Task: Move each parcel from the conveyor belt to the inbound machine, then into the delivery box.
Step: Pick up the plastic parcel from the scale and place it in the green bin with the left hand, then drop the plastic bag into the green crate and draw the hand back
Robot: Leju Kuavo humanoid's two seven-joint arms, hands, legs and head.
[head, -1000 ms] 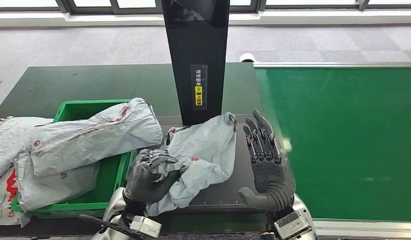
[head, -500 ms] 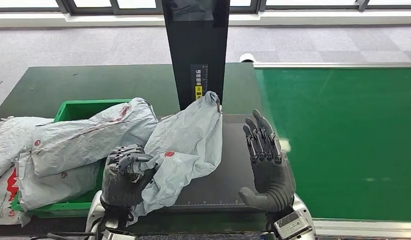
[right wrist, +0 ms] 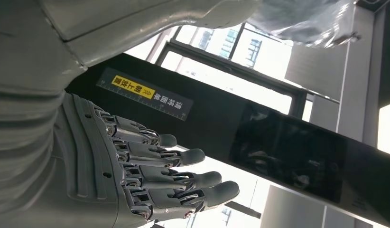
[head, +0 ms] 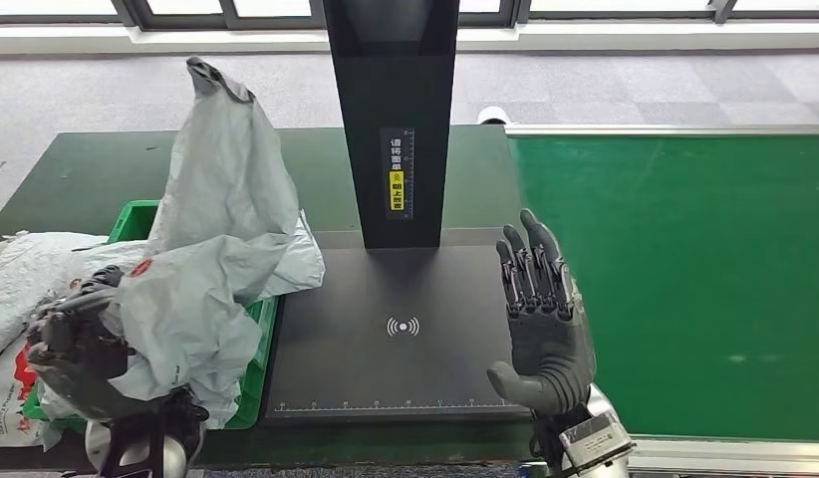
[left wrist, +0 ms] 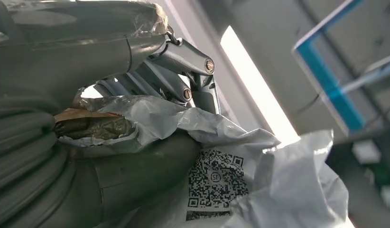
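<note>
My left hand [head: 75, 351] grips a grey plastic parcel [head: 211, 239] and holds it above the green delivery box [head: 248, 370] at the left; the parcel's free end sticks up high. In the left wrist view my fingers [left wrist: 183, 71] clamp the crumpled bag [left wrist: 259, 190], whose QR label faces the camera. The black inbound machine pad [head: 396, 339] lies bare, its black post [head: 394, 110] behind it. My right hand [head: 540, 319] stands open, fingers straight, over the pad's right edge beside the green conveyor belt [head: 684, 279]. The right wrist view shows those fingers [right wrist: 155, 175] spread with nothing in them.
More grey parcels [head: 27, 279] fill the green box and spill over its left side. The belt carries no parcel in view. A dark green table [head: 77, 169] lies behind the box, grey carpet beyond it.
My left hand has lifted the parcel off the machine pad and swung it left over the green box. The pad is now bare. My right hand has barely moved.
</note>
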